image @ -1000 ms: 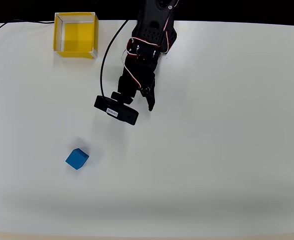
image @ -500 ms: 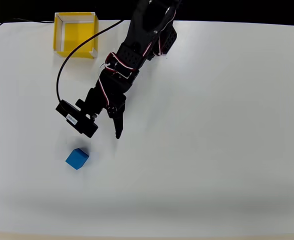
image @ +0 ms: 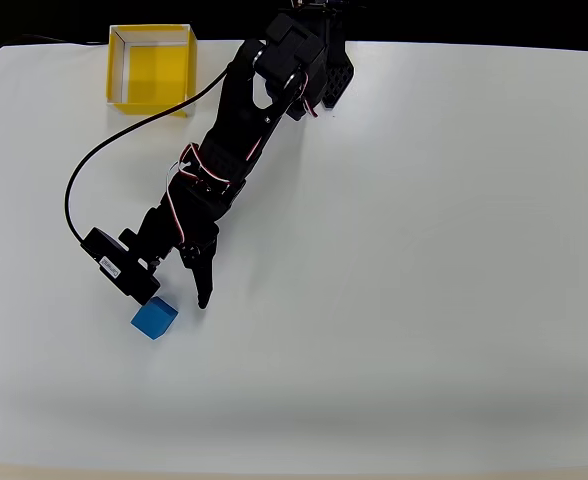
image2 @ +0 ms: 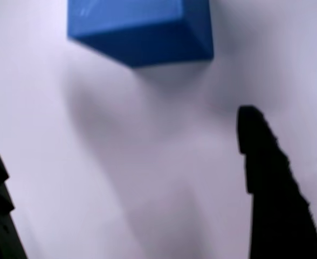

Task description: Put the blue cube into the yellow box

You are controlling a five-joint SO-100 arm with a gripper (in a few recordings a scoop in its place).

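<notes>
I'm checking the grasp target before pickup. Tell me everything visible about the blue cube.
The blue cube is small, solid and bright blue, with plain matte faces and crisp edges. It sits flat on the white table, turned cornerwise in the overhead view, lower left, far from the yellow box. The open tool hovers beside it; nothing touches it.

The blue cube [image: 154, 319] has plain matt faces. The white tabletop [image: 424, 300] looks smooth and matt. The black tool [image2: 131, 162] looks like dull plastic.

Arm swung down-left; tool [image: 179, 290] now open just beside blue cube [image: 154, 318].
</notes>
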